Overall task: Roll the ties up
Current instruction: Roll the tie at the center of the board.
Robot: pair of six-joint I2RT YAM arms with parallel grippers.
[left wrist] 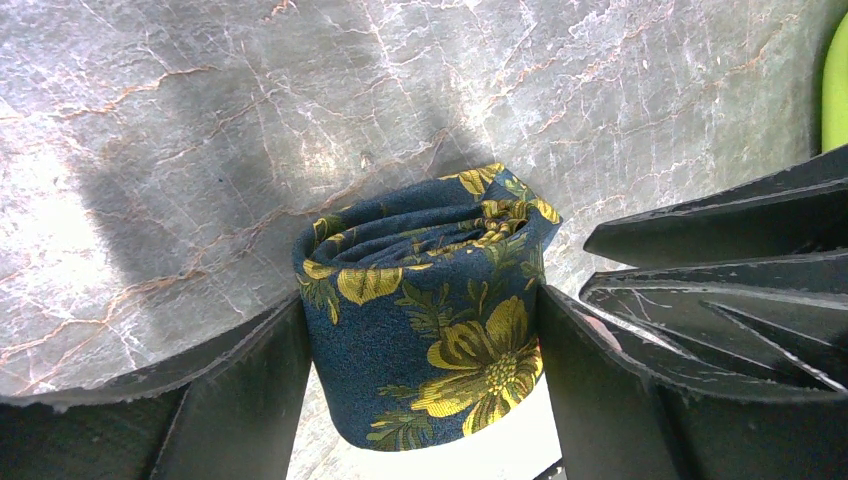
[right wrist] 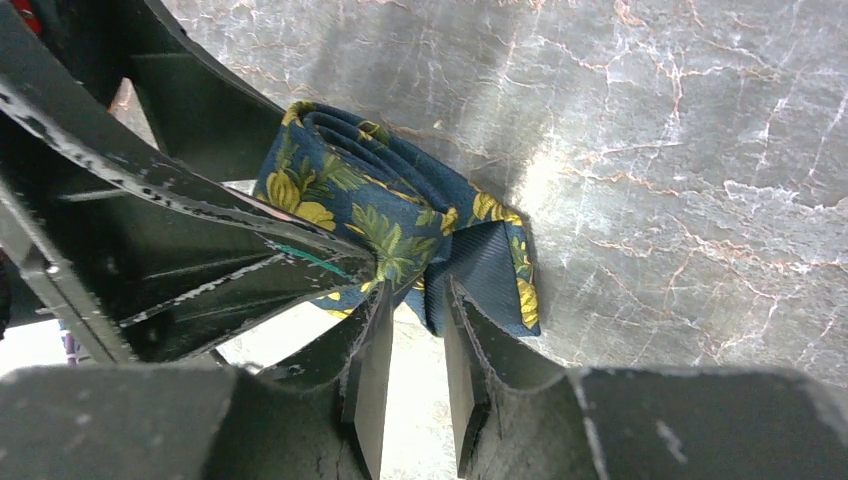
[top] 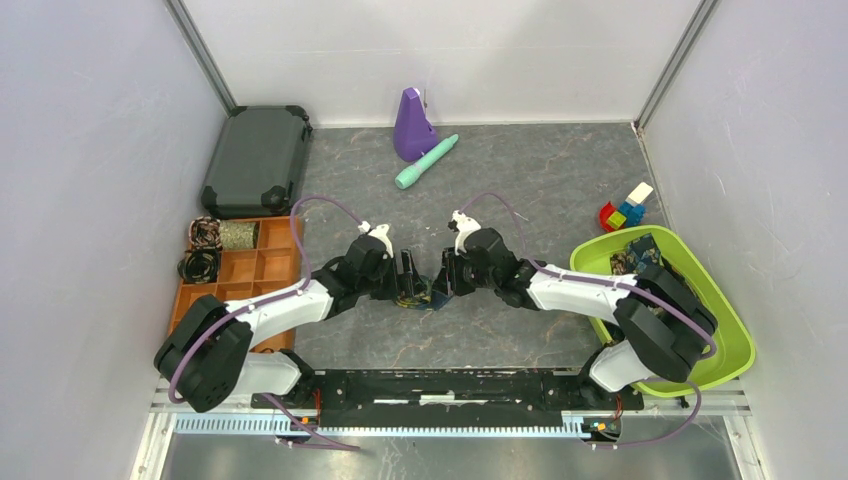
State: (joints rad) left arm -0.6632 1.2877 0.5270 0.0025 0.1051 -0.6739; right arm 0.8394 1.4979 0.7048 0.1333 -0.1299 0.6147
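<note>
A navy tie with yellow-gold flowers (top: 421, 298) is rolled into a small coil on the grey table between my two grippers. In the left wrist view the coil (left wrist: 430, 300) sits between both fingers, which press on its two sides. My left gripper (top: 407, 281) is shut on it. My right gripper (top: 441, 284) faces it from the right. In the right wrist view its narrow jaws stand slightly apart at the coil's loose tail end (right wrist: 485, 265), and the coil (right wrist: 340, 195) lies just beyond, beside the left gripper's fingers (right wrist: 150, 250).
An orange compartment tray (top: 262, 268) at the left holds rolled ties (top: 204, 233). A dark case (top: 257, 160) lies behind it. A purple object (top: 410, 125) and a teal cylinder (top: 427, 162) are at the back. A green basket (top: 725, 345) with ties (top: 636, 254) and toy blocks (top: 625, 210) are at the right.
</note>
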